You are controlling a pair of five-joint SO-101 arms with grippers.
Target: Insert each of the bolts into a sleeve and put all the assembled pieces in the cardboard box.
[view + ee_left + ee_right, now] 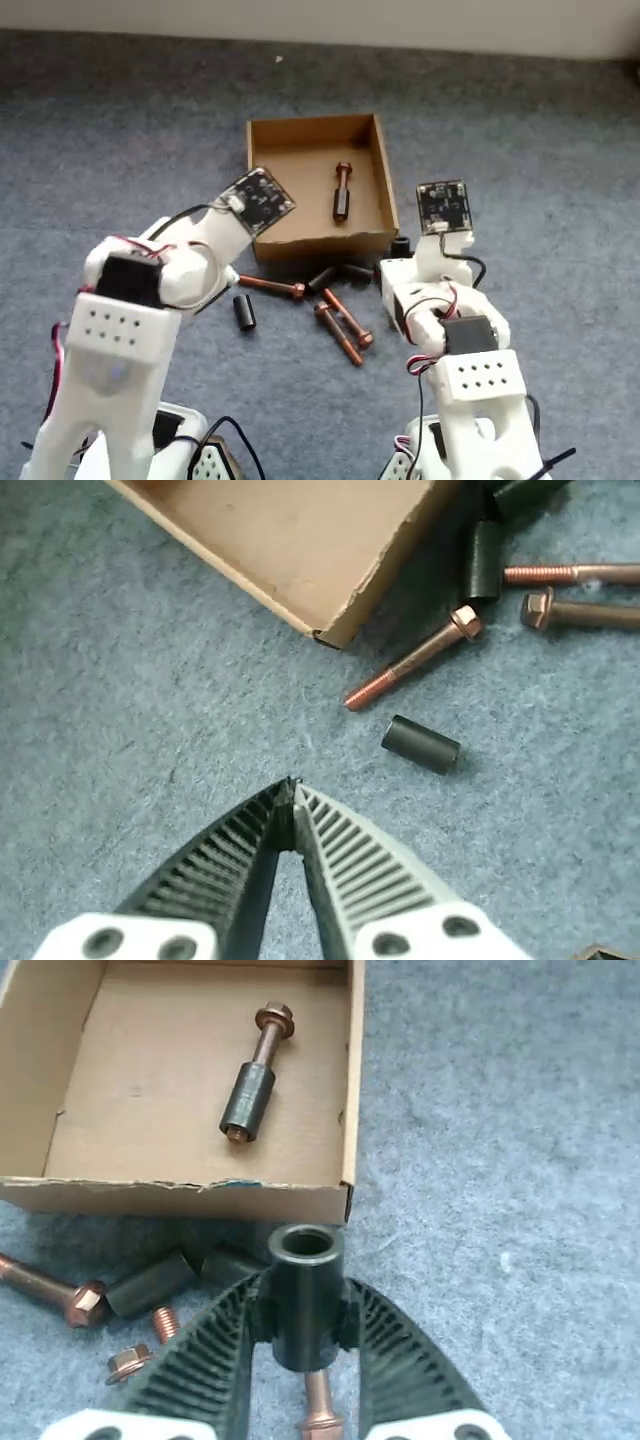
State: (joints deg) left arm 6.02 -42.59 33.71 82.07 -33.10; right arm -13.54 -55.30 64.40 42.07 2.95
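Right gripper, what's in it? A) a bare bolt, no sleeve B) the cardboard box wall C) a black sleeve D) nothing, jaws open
C: in the right wrist view the right gripper is shut on an upright black sleeve, with the sleeve's open bore facing the camera.

The left claw is seen with its tips pressed together. A black sleeve is laid near it, and a copper bolt between that sleeve and the cardboard box.
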